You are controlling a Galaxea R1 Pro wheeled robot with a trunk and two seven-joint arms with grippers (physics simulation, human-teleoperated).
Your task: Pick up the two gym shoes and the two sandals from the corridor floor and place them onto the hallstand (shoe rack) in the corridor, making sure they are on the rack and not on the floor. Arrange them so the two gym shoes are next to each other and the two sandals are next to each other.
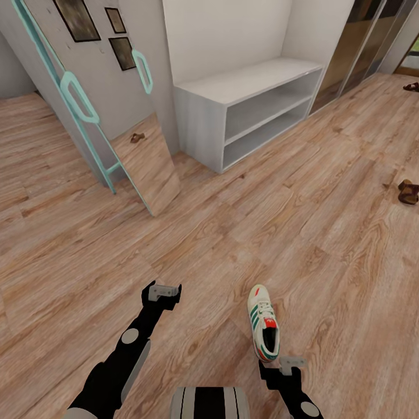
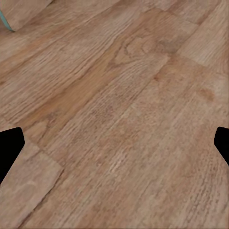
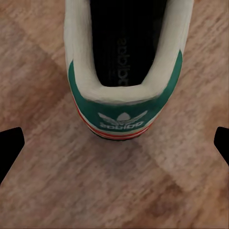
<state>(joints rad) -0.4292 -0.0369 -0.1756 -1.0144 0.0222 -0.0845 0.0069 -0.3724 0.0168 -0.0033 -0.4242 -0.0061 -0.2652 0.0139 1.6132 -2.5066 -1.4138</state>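
Nearest the camera, the right gripper (image 1: 289, 365) hovers low just behind the heel of a gym shoe (image 1: 263, 329), its fingers spread wide and holding nothing; in the right wrist view the green heel tab of that shoe (image 3: 125, 102) sits between the two dark fingertips without touching either. The shoe stands upright on the corridor floor (image 1: 244, 233), toe pointing away from the robot. To its left the left gripper (image 1: 164, 290) hangs over bare planks, likewise spread apart and empty. Farther off, one brown sandal (image 1: 408, 191) lies near the right edge, and a second sandal (image 1: 411, 87) lies beyond it. The hallstand (image 1: 250, 110) stands against the far wall.
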